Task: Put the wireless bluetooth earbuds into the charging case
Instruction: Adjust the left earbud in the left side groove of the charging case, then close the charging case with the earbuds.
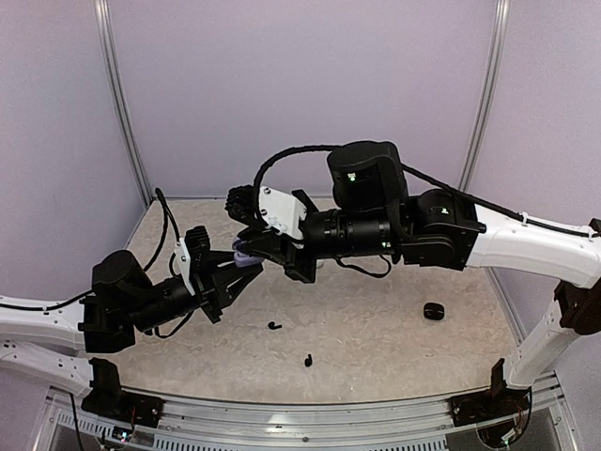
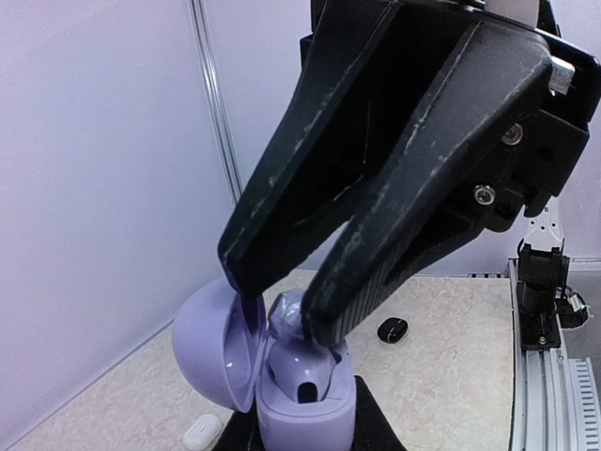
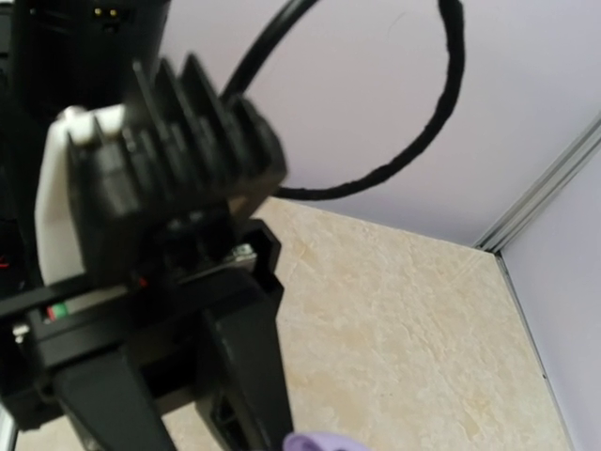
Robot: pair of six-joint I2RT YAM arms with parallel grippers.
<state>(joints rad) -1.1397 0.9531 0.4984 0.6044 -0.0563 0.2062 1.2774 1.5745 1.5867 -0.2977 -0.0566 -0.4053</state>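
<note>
Top view: the insertion step is in hand. The charging case (image 1: 246, 256) is clamped above the desk (image 1: 394, 362) by the left hand (image 1: 237, 274).

Left wrist view: a glossy lavender earbud (image 2: 286, 312) is pinched by the right hand (image 2: 280, 299) at the smooth, pebble-shaped case's open socket. A straight push followed by release is judged necessary.

Right wrist view: only a lavender edge is shown.
</note>
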